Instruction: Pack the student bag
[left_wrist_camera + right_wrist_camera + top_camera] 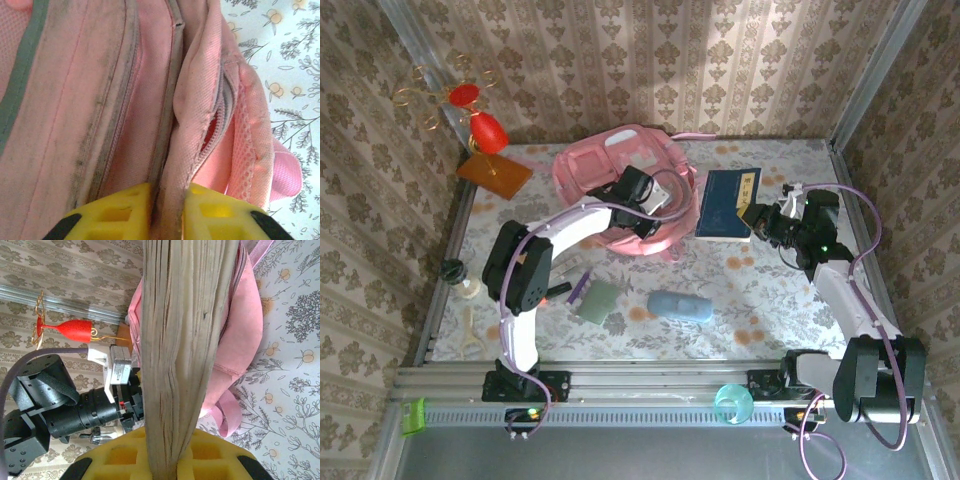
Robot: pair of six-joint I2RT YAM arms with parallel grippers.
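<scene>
Item: student bag [620, 175], pink, far-centre of table [760, 300]. L gripper [167, 207]: I see it pinched on a bag fabric fold by a zipper. R gripper [162, 455]: clamped on blue book [728, 203] edge, just right of bag.

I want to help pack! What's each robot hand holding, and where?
The left gripper pinches a fabric fold of the student bag; the right gripper clamps the book by its page edge.

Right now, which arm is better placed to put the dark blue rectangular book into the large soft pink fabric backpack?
Right. The right gripper is shut on the page edge of the dark blue book, beside the pink backpack; the left gripper pinches a fold of its fabric.
</scene>
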